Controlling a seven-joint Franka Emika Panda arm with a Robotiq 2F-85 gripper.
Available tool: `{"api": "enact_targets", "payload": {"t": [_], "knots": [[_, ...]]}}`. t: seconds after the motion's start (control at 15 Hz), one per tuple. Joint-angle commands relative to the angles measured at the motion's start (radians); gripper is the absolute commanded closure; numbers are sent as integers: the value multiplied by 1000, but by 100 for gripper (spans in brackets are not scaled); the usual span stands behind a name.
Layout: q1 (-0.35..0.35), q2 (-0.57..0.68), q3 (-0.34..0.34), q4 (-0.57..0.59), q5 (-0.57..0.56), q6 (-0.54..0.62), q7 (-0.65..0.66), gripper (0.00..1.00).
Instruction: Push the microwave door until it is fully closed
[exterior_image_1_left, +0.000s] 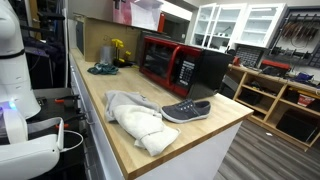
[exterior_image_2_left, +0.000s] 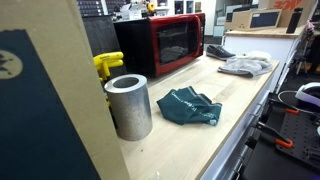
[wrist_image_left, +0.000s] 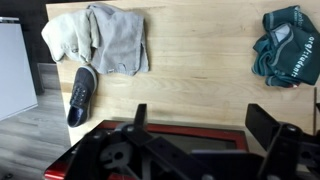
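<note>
Wooden bench (exterior_image_1_left: 92, 86) seen from two sides and from above. The microwave (exterior_image_1_left: 182, 66) stands against the long back edge of the bench, about midway along it, with its glossy red front facing across the wood. The microwave door (exterior_image_1_left: 158, 60) lies flush with that front in both exterior views, and no gap shows at its edge.

Toward one end of the bench, a grey shoe (exterior_image_1_left: 186, 110) lies just beside a heap of pale cloths (exterior_image_1_left: 135, 118), close to the end edge. The shoe is nearer the back-edge corner and the cloths are nearer the front edge. Toward the opposite end lies a crumpled teal cloth (exterior_image_2_left: 190, 107). Past it, near the end corner, an upright metal cylinder (exterior_image_2_left: 130, 105) stands with a yellow object (exterior_image_2_left: 108, 65) behind it at the back edge.

In the wrist view the pincer (wrist_image_left: 200, 130) hangs above the microwave, looking down over a red strip of its front onto the bare wood. Its dark fingers (wrist_image_left: 140, 115) stand wide apart and grip nothing. Shoe and cloths sit at the upper left of this view — the teal cloth at the upper right.
</note>
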Motion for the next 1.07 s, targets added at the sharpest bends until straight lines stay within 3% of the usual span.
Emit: {"api": "enact_targets", "payload": {"t": [0.0, 0.4, 1.0], "knots": [[13, -50, -13, -4, 73, 5, -39, 0], [34, -69, 3, 32, 131, 7, -95, 0], [39, -68, 21, 31, 114, 2, -82, 0]]}}
